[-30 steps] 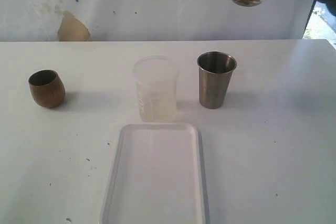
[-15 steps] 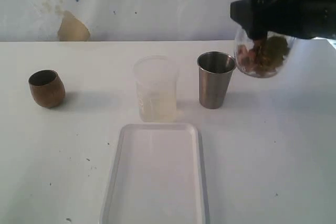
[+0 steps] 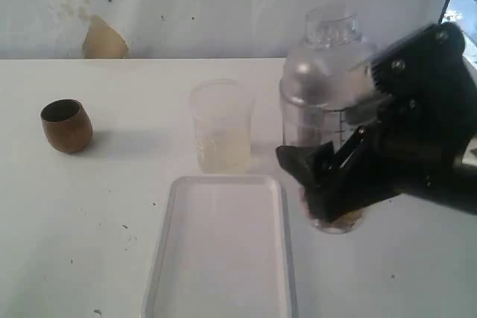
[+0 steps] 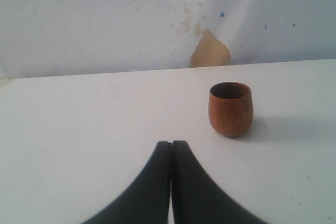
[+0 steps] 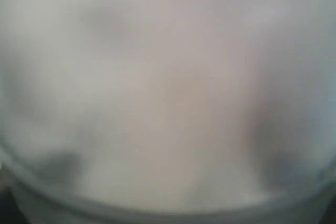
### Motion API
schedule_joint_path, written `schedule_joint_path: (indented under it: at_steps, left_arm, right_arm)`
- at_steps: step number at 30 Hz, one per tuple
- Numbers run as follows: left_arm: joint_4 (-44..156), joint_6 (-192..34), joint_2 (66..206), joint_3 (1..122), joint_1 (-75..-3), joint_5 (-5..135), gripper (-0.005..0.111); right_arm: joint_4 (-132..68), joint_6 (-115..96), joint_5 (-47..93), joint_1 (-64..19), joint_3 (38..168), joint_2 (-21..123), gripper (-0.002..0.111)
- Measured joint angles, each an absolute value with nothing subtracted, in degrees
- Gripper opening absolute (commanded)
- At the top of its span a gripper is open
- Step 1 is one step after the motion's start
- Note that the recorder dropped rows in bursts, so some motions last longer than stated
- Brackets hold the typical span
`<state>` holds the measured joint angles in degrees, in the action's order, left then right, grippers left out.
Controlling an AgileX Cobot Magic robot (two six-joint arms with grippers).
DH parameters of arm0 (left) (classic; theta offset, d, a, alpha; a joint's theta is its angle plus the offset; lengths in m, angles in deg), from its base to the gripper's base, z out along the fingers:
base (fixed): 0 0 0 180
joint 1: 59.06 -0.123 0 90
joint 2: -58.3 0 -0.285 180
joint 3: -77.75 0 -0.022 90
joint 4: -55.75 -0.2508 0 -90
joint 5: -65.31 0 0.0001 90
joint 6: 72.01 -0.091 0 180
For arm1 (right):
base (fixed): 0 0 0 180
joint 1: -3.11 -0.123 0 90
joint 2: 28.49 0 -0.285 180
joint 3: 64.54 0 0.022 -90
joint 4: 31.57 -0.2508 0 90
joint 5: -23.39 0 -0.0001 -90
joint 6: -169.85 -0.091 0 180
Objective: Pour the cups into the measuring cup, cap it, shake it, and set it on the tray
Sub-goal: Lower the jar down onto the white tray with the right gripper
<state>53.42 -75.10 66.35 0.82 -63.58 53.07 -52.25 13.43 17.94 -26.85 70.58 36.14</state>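
Note:
My right gripper (image 3: 337, 178) is shut on the measuring cup (image 3: 326, 102), a clear capped cylinder held upright just right of the tray (image 3: 223, 258). Brown bits lie at its bottom. It fills the right wrist view as a pale blur (image 5: 168, 98). The steel tumbler is hidden behind it. The brown wooden cup (image 3: 66, 125) stands at the far left of the table. In the left wrist view it (image 4: 230, 108) sits a little beyond my left gripper (image 4: 171, 144), which is shut on nothing and does not show in the exterior view.
A frosted translucent beaker (image 3: 221, 126) stands just behind the tray's far edge. The white table ends at a pale wall with a tan patch (image 3: 103, 39). My black right arm (image 3: 425, 132) covers the right side of the table.
The right gripper has swung the measuring cup from high at the upper right, down through a tilt, to upright and still well above the table. It now covers the steel tumbler. The left gripper's side is unchanged.

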Motion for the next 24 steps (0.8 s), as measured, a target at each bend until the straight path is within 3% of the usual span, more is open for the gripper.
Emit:
schedule_joint_path:
  at_steps: [9, 13, 24]
  left_arm:
    - [53.42, -75.1, 66.35, 0.82, -63.58, 53.07, 0.001]
    - [53.42, -75.1, 66.35, 0.82, -63.58, 53.07, 0.001]
    - [53.42, -75.1, 66.35, 0.82, -63.58, 53.07, 0.001]
  right_arm:
    - [-44.89, 2.7, 42.88, -40.09, 65.03, 43.86, 0.0]
    - [-32.01, -10.58, 53.16, -40.51, 64.93, 50.02, 0.0]
    - [-21.33, -17.73, 71.23, -37.89, 64.93, 68.9, 0.0]
